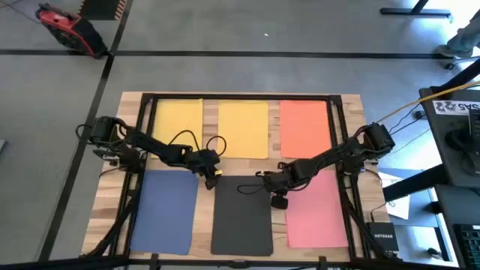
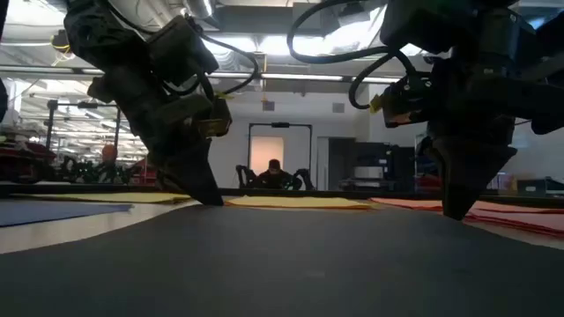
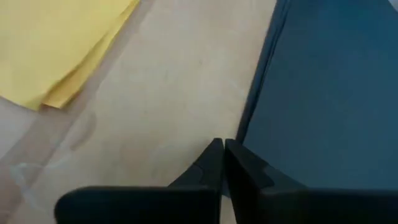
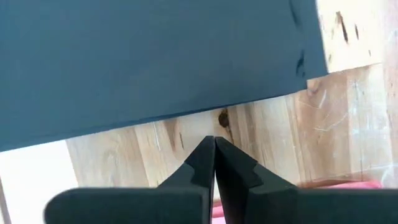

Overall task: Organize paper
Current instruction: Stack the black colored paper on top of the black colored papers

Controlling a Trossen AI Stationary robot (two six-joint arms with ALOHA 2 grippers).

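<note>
I see both claws pinched shut and empty, left gripper (image 1: 211,172) and right gripper (image 1: 278,196) flanking the dark grey sheet (image 1: 241,217) at 6 o'clock; thin, limp, slippery paper, probably best pinched at an edge.

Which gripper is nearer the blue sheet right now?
Left. The left gripper sits shut just off the blue sheet's top right corner; the right gripper, also shut, is beyond the dark sheet.

- You have two yellow sheets (image 1: 178,127), an orange sheet (image 1: 305,128), a blue sheet (image 1: 163,210), a dark grey-black sheet (image 1: 241,217) and a pink sheet (image 1: 318,210).
- Your worktop (image 1: 352,112) is pale, grained wood.
- Both hands are black.
</note>
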